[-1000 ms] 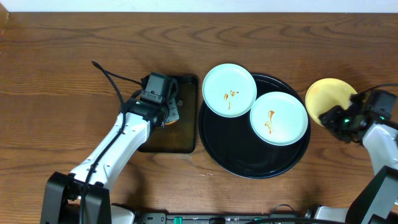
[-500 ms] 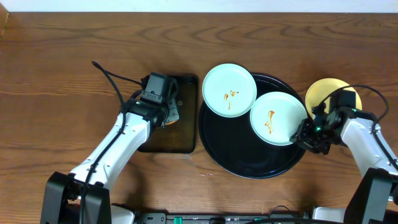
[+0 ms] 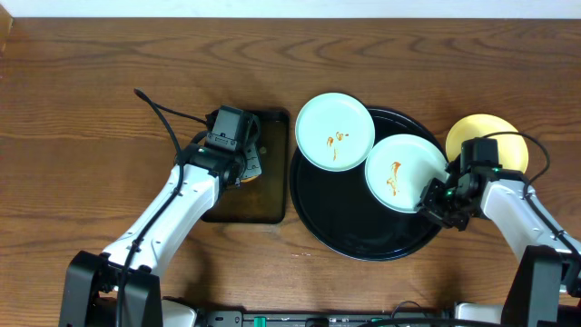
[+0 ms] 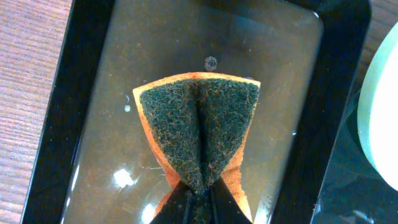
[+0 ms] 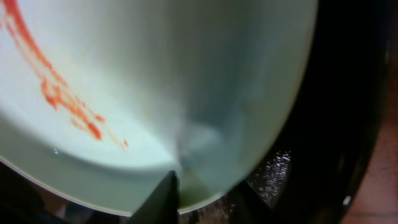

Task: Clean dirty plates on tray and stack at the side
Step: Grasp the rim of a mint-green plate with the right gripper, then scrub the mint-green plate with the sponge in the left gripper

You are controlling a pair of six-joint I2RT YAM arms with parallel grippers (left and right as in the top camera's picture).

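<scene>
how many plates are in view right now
3. One mint-blue plate overhangs the black tray's upper-left rim; another mint-blue plate lies on its right side; a yellow plate sits on the table right of the tray, partly behind the right arm.

no legible text, labels, numbers or signs anywhere

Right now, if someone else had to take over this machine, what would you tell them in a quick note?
Left pincer: shut on the folded sponge, above the small rectangular tray.
Right pincer: at the rim of the right mint plate on the round black tray; grip unclear.
Other mint plate: overlapping the tray's far-left rim. Both carry orange smears.
Yellow plate: on the table right of the tray, no smear visible.
Left: wipe both mint plates, stack them aside.
</scene>
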